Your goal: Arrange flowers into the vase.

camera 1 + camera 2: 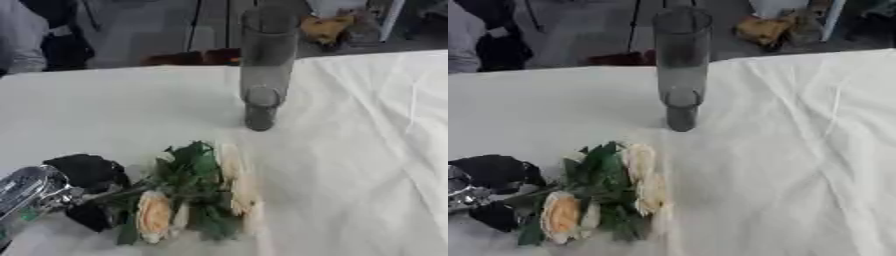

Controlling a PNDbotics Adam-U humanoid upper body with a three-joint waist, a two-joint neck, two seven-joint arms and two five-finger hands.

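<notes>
A: Status of left hand (83, 187)?
B: Fingers open on either side of the stems of the flowers (188, 192), at the worktop's (350, 165) near left corner.

A: Position of flowers and vase (265, 65)?
B: Flowers lie flat by the near edge; vase stands upright toward the far edge, well apart.

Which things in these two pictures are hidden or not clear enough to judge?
- Left hand: its fingers merge into a dark blur at the flower stems, both views.
- Flowers: blooms blurred, number uncertain.
- Vase: grey glass, contents unclear.
- Right hand: in no view.
</notes>
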